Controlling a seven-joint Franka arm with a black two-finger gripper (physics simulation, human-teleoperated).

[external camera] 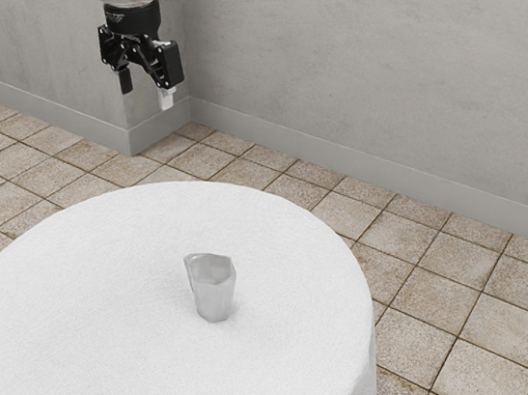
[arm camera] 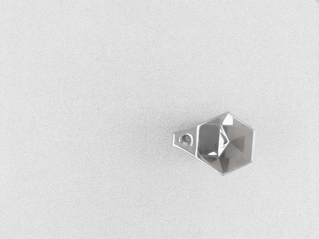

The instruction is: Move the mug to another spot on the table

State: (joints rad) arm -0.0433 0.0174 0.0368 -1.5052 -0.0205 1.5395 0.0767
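Tiles of mottled beige stone (external camera: 446,290) cover the floor below a plain grey plaster wall (external camera: 379,67). A round table draped in white textured cloth (external camera: 81,329) fills the near left. On it, near the middle, a faceted silvery metal mug (external camera: 209,286) stands upright. Seen from above, it has an angular rim and nothing inside (arm camera: 224,143), with a small looped handle (arm camera: 184,140) on one side. The black two-finger gripper (external camera: 146,89) hangs high in the exterior view's upper left, well apart from the mug, fingers pointing down, spread and holding nothing.
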